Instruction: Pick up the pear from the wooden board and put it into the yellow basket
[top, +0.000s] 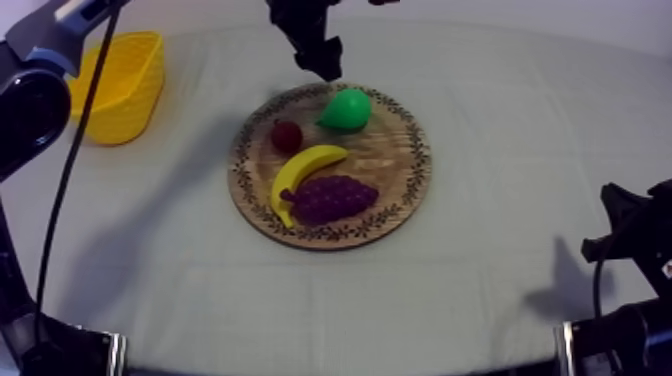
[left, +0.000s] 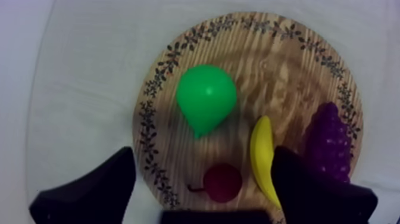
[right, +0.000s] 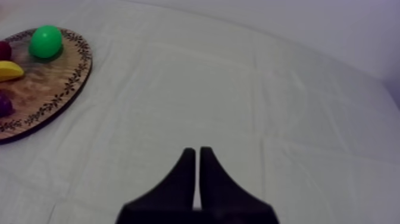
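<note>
The green pear (top: 345, 108) lies on the far side of the round wooden board (top: 395, 160), its narrow end pointing toward the small red fruit. My left gripper (top: 322, 68) hangs open above the board's far rim, just beyond the pear and not touching it. From the left wrist view the pear (left: 206, 95) sits on the board (left: 280, 65) ahead of my left gripper (left: 202, 154), whose black fingers (left: 101, 184) stand wide apart with nothing between them. The yellow basket (top: 125, 85) stands at the table's far left. My right gripper (right: 197, 152) is shut over bare cloth, low at the right (top: 620, 215).
On the board also lie a banana (top: 305, 170), a bunch of purple grapes (top: 332, 198) and a small red fruit (top: 287, 135). The red fruit (left: 222, 182) and banana (left: 262, 155) lie nearer to me than the pear. Open cloth separates board and basket.
</note>
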